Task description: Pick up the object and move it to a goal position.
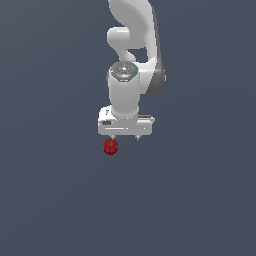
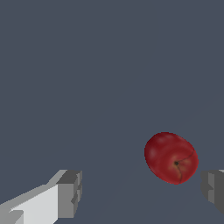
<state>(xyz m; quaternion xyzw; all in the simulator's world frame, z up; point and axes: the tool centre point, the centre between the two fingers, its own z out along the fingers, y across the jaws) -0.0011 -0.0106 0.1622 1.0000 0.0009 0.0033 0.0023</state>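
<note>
Apple-like and dark red, the object [image 1: 110, 147] sits on the bare grey tabletop [image 1: 55, 200], nearest of everything in the exterior view and just in front of my hand [image 1: 125, 137], toward that view's left end of it. The wrist view shows it [image 2: 171, 158] lying between the two fingers [image 2: 69, 194] but far from centred: it is close to one fingertip and well apart from the other, with its dimple and stem end turned toward the camera and tilted a little.

My hand is spread wide, gripping nothing, and I judge it sits slightly above the fruit, not yet down around it.

I expect this thing to be light and rigid, with a smooth, glossy skin that could slide or roll away if one finger reaches it first. I want to shift sideways until it is midway, then descend and close across its widest girth, not near the dimpled top, where the curve would squeeze it out.

Farther back, the white arm [image 1: 131, 45] rises behind the hand. I see no goal marker anywhere.
</note>
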